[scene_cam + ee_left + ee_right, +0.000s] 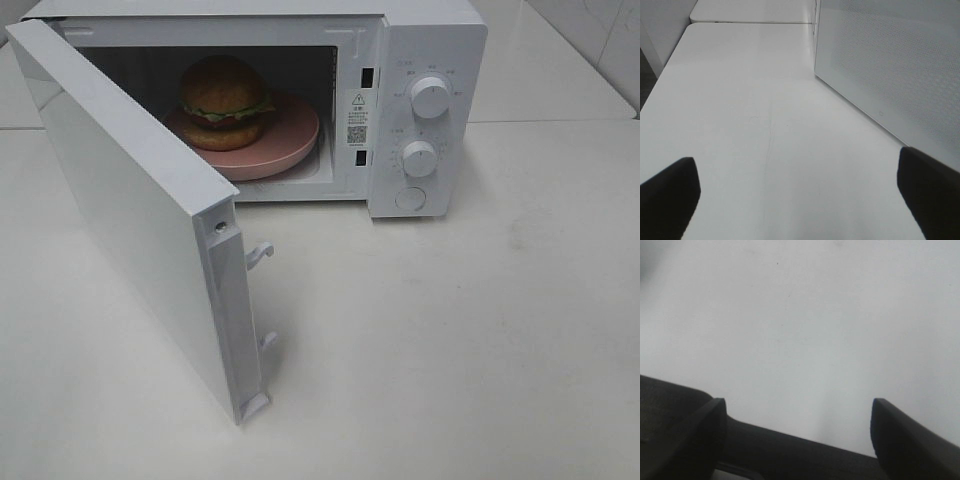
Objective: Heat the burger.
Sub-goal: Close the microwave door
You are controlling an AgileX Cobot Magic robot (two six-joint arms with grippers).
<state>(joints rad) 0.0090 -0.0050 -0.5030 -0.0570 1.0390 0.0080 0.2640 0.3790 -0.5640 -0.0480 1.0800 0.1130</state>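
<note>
The burger (222, 100), with a domed golden-brown bun, sits on a salmon-pink plate (290, 140) inside the white microwave (430, 40), whose door (130, 210) stands wide open toward the front left. Neither arm shows in the exterior high view. In the left wrist view my left gripper (795, 195) is open over bare white table, with the perforated outer face of the microwave door (890, 65) close beside it. In the right wrist view my right gripper (797, 435) is open with nothing between its black fingers (900, 440), over plain white surface.
The microwave's front panel carries two round knobs (430, 97) (419, 158) and a round button (411, 198). White table (450, 340) stretches in front and to the right. A table seam and a second tabletop (750, 12) lie beyond the left gripper.
</note>
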